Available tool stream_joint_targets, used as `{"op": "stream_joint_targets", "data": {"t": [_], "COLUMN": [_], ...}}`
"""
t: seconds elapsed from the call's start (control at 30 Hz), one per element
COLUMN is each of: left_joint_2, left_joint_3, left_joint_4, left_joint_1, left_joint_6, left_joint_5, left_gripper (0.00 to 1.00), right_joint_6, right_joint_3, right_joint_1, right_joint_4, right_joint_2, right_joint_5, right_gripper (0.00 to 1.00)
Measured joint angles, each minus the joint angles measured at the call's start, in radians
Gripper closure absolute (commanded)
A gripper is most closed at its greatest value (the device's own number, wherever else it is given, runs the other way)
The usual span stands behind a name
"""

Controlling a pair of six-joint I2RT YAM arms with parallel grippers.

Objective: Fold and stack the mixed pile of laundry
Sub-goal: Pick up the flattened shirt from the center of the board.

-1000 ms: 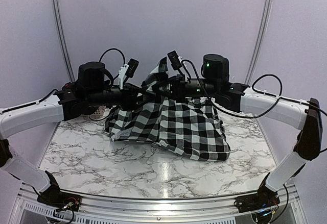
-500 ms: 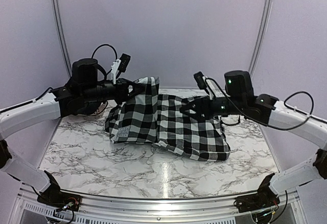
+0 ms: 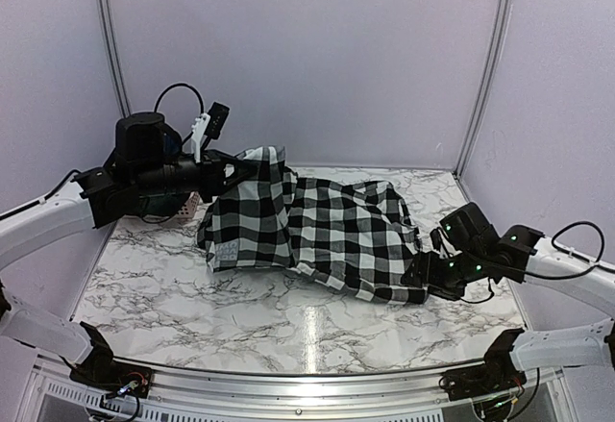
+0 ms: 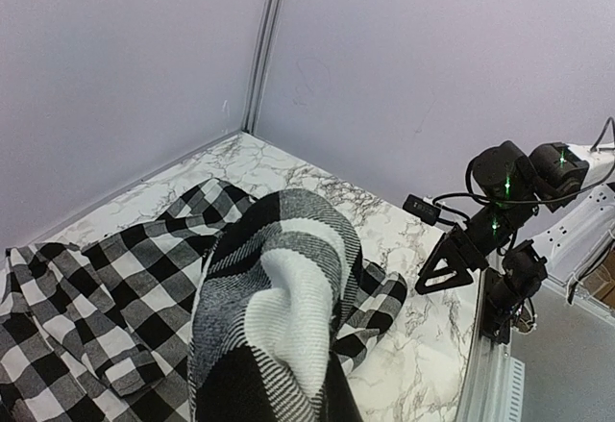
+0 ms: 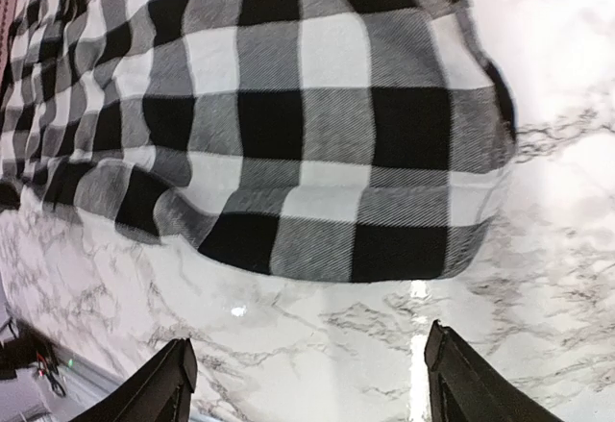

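Looks like mid-fold on the shirt (image 3: 336,235). It's spread over the table's (image 3: 288,326) far middle, with its left part pinched up by the closed left gripper (image 3: 229,167). Right gripper (image 5: 307,340) hangs wide open and empty by the shirt's near-right corner. My guess is it needs to grab that corner next.

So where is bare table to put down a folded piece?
The widest bare table is the near strip between the checked shirt and the near edge, reaching the near left corner. A smaller patch lies at the far right. Crowded: the shirt's left end, held up by the left gripper, and its near right corner, beside the open right gripper.
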Motion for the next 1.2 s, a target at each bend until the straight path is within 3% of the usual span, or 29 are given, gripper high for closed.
{"op": "stream_joint_targets", "data": {"t": [0.13,0.33,0.4,0.57,0.6,0.87,1.03,1.1,1.13,1.2], "left_joint_2": [-0.001,-0.001,-0.001,-0.012,-0.021,-0.145,-0.235,-0.258,-0.270,-0.286], "left_joint_3": [-0.003,-0.003,-0.003,-0.009,-0.016,-0.064,-0.062,-0.061,-0.061,-0.069], "left_joint_4": [-0.019,-0.030,-0.030,-0.037,-0.039,-0.166,-0.307,-0.355,-0.385,-0.410], "left_joint_1": [0.000,0.000,0.000,0.000,0.000,-0.026,-0.118,-0.163,-0.187,-0.207], "left_joint_6": [0.007,0.015,0.019,0.026,0.026,0.032,0.028,0.019,0.011,-0.002], "left_joint_5": [-0.009,-0.024,-0.023,0.019,0.030,0.055,0.042,0.029,0.025,0.011], "left_gripper": [1.00,1.00,1.00,1.00,1.00,1.00,1.00,1.00,1.00,1.00], "right_joint_6": [0.042,0.061,0.068,0.085,0.079,0.062,0.050,0.040,0.034,0.031], "right_joint_3": [-0.021,-0.133,-0.151,-0.157,-0.158,-0.141,-0.101,-0.102,-0.107,-0.121], "right_joint_1": [-0.075,-0.154,-0.159,-0.179,-0.188,-0.212,-0.215,-0.215,-0.215,-0.215], "right_joint_4": [0.001,0.084,0.102,0.187,0.199,0.203,0.132,0.103,0.090,0.086], "right_joint_2": [0.007,0.083,0.106,0.116,0.112,-0.046,-0.121,-0.132,-0.134,-0.125], "right_joint_5": [0.014,-0.042,-0.058,-0.100,-0.107,-0.130,-0.147,-0.156,-0.163,-0.169], "right_gripper": [0.13,0.18,0.34,0.96,1.00,1.00,1.00,0.58,0.44,0.33]}}
